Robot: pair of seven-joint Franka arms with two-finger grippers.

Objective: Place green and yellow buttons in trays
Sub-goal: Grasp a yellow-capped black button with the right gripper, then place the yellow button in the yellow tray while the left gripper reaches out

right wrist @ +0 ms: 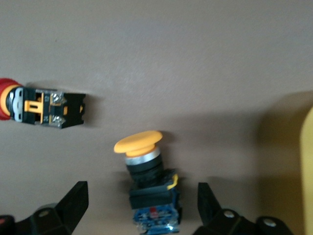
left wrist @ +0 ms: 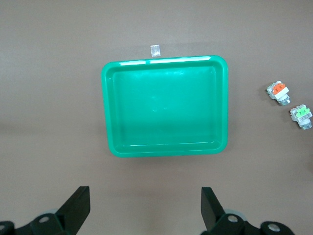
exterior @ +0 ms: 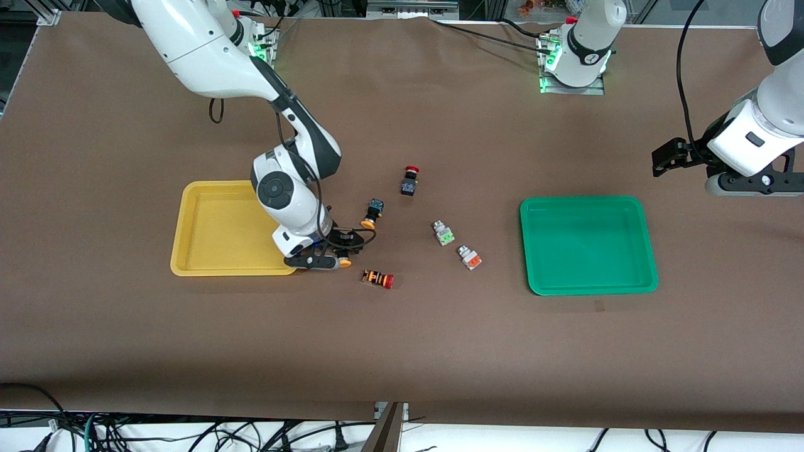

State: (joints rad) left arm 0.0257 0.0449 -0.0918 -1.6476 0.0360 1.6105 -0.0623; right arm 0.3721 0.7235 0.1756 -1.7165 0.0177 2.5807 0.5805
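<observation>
The counter (exterior: 125, 351) is covered in matte brown sheet. Two shallow, glossy plastic trays with rounded corners lie on it, well apart: the green tray (exterior: 647, 248) toward the left arm's end, the yellow tray (exterior: 188, 226) toward the right arm's end.

The right pincer (exterior: 336, 251) sits low just beside the yellow tray's corner, jaws wide apart and straddling a black-bodied button with a domed yellow cap (right wrist: 138, 141), not clamped on it. The left pincer (left wrist: 145, 208) waits in the air by the green tray, jaws open and empty.

A second yellow-capped button (exterior: 372, 214) lies on its side near the right pincer. Two grey, square-faced buttons lie between the trays: one green-faced (exterior: 444, 233), one orange-faced (exterior: 470, 257), just beside each other. A black, red-capped button (exterior: 409, 181) lies farther from the camera; an orange-striped, red-capped one (exterior: 377, 278) lies nearest.
</observation>
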